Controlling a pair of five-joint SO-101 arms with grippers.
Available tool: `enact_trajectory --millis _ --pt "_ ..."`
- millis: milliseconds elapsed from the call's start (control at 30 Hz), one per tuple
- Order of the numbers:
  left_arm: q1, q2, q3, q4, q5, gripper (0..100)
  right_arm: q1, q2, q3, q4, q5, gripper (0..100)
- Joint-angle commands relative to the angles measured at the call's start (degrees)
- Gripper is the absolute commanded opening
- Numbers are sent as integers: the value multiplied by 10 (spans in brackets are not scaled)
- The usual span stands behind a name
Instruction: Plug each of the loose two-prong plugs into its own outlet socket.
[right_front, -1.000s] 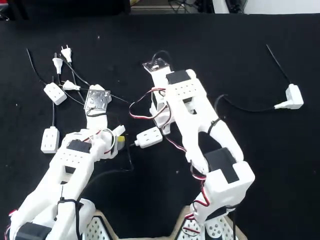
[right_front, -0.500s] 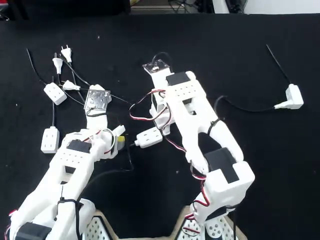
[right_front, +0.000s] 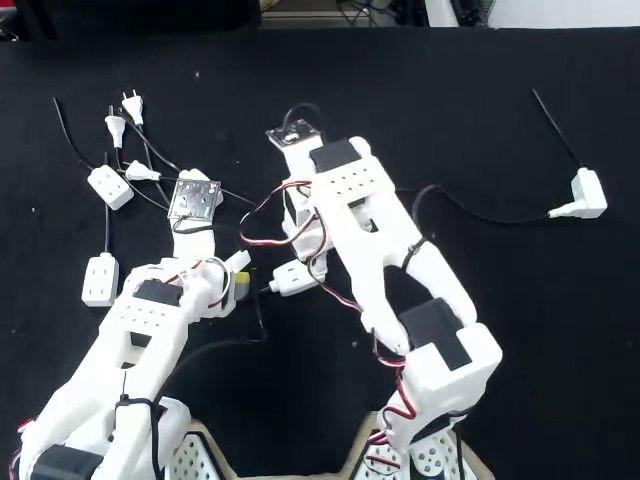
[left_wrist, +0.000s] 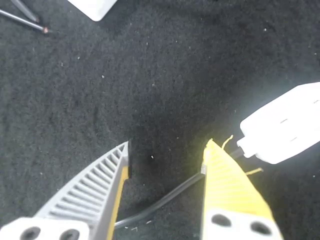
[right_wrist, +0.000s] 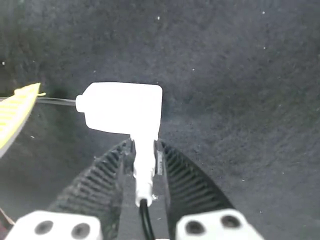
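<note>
Right arm (right_front: 370, 220) has swung toward frame left since a second ago. The socket block (right_front: 297, 277) at centre has shifted slightly left with it.

High view: left arm (right_front: 140, 330) lower left on the black counter (right_front: 480, 110). Three loose plugs upper left (right_front: 115, 126) (right_front: 131, 100). Socket block with a plug (right_front: 588, 193) in it at far right.

Left wrist view: left jaws wide apart, black cord (left_wrist: 160, 202) running between them. Yellow finger (left_wrist: 230, 185) just beside the socket block at right.

Right wrist view: right jaws clamped on a white plug (right_wrist: 145, 160), which is butted against the socket block with no prongs showing.
</note>
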Motion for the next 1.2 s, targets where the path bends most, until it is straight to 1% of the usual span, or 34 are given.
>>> enact_trajectory --millis 0,267,433,600,800,900,1067,1167 --pt "4 -17 -5 -7 3 242 -9 -36 -32 4 -8 11" --pt "4 -17 -5 -7 3 242 -9 -33 -35 -6 -9 11" --pt "4 -17 -5 -7 3 242 -8 17 -76 2 -9 11" --pt "2 -17 -5 -7 3 242 -9 58 -137 53 -9 11" --pt "4 -17 -5 -7 3 242 -19 61 -172 104 -9 11" --pt "4 -17 -5 -7 3 242 -21 66 -165 101 -8 11" --pt "2 -17 -5 -7 3 242 -6 80 -143 53 -4 11" --pt "4 -17 -5 -7 3 242 -5 95 -137 51 -4 11"
